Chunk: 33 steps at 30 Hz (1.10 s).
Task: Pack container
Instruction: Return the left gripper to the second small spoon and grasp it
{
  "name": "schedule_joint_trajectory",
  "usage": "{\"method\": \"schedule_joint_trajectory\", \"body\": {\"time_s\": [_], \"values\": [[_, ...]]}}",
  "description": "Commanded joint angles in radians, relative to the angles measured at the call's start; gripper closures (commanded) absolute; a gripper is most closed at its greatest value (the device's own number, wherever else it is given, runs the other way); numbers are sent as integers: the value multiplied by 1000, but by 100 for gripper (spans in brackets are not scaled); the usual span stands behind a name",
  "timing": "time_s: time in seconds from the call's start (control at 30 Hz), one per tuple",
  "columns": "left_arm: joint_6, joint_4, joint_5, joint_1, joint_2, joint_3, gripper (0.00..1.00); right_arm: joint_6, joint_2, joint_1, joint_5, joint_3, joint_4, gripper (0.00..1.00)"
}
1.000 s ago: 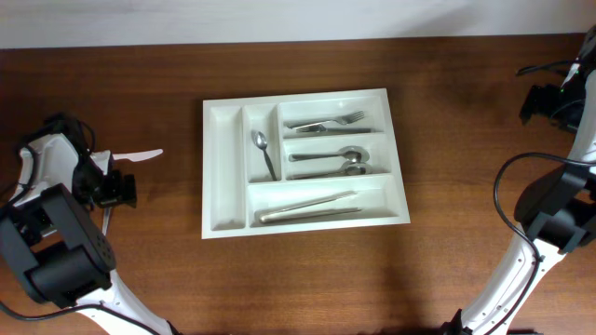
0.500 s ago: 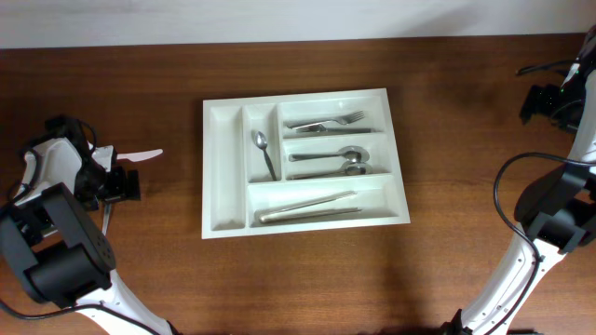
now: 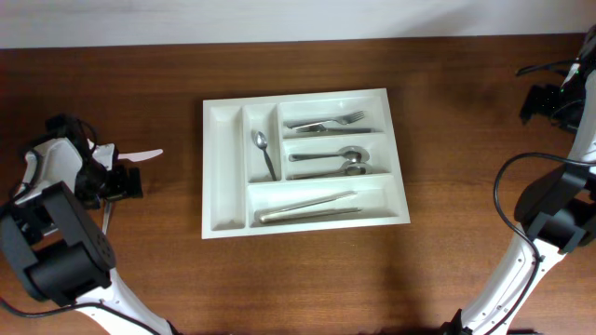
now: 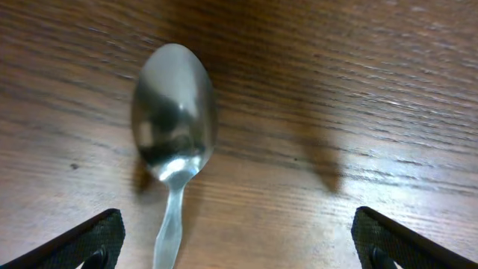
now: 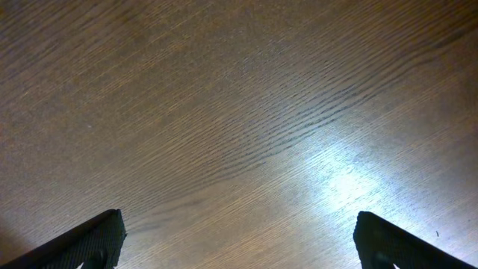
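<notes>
The container (image 3: 223,230) is a large white tray in the middle of the table. It holds forks (image 3: 326,123), spoons (image 3: 335,163), knives (image 3: 307,207) and a small spoon (image 3: 264,154); its leftmost narrow compartment is bare. My left gripper (image 3: 119,182) is open at the table's left, low over a metal spoon (image 4: 173,112) that lies on the wood. The spoon's handle runs between the jaws (image 4: 239,239), nearer the left finger, untouched. My right gripper (image 3: 549,102) is open and empty (image 5: 239,239) over bare wood at the far right.
A white plastic utensil (image 3: 140,155) lies on the table just beyond the left gripper. The spoon's handle (image 3: 106,216) shows below the gripper in the overhead view. A cable (image 3: 503,186) loops by the right arm.
My left gripper has shifted slightly toward the far side of the table over the spoon. The right arm and the tray have not moved.
</notes>
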Motion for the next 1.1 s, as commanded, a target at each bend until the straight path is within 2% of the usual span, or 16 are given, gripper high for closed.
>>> {"method": "schedule_joint_trajectory", "body": {"time_s": [0.0,0.1,0.17,0.3,0.33,0.43,0.47,0.53,0.67,1.07], "values": [[21,-2,18,3,55,-9,0,8,6,-5,16,-2,3,1],[21,-1,18,3,61,-9,0,8,6,-5,16,-2,3,1],[21,-2,18,3,61,-9,6,8,6,-5,16,-2,3,1],[19,-4,18,3,61,-8,26,8,6,-5,16,-2,3,1],[19,-4,18,3,61,-8,36,8,6,-5,16,-2,3,1],[19,-8,18,3,61,-6,48,8,6,-5,16,-2,3,1],[18,-10,18,2,61,-2,61,8,6,-5,16,-2,3,1],[4,-21,18,2,60,15,76,8,6,-5,16,-2,3,1],[-12,-50,19,-5,60,63,98,8,6,-5,16,-2,3,1],[-29,-129,18,-123,60,226,98,8,6,-5,16,-2,3,1]]}}
